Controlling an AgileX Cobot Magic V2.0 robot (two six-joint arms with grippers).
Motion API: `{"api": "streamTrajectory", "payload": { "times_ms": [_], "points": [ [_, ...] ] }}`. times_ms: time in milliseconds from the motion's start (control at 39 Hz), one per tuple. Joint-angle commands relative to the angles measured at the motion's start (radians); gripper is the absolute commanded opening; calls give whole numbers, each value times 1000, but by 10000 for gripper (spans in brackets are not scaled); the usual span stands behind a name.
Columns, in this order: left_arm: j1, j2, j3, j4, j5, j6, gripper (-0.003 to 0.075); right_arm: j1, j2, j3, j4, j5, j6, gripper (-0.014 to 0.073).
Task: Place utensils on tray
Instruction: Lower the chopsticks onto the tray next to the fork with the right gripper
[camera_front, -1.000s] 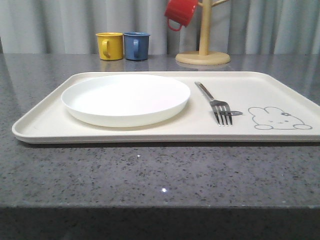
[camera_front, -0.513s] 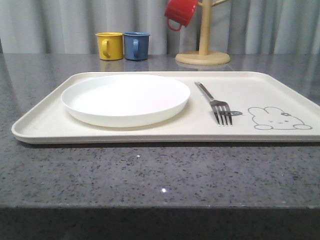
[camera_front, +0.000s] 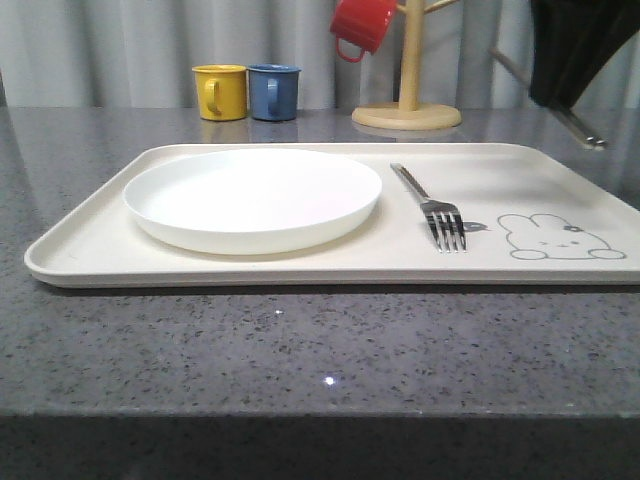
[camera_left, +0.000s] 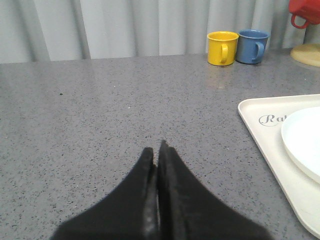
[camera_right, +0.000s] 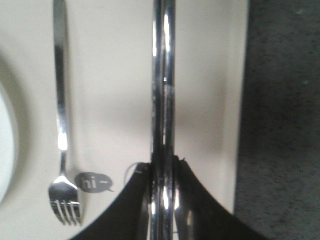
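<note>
R gripper grips steel chopsticks over tray.

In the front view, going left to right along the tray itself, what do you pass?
White plate → fork → rabbit drawing, all on the tray.

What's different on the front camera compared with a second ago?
The right gripper has come into view at upper right, above the tray's far right side, shut on a pair of steel chopsticks held side by side. The plate, fork and mugs stayed put. The left gripper is shut over bare counter.
</note>
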Motion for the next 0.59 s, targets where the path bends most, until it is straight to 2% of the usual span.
{"api": "streamTrajectory", "payload": {
  "times_ms": [0, 564],
  "points": [
    [-5, 10, -29, -2, -81, -1, -18, 33, -7, -38, 4, 101, 32, 6],
    [-5, 10, -29, -2, -81, -1, -18, 41, 62, -35, 65, 101, 65, 6]
  ]
}}
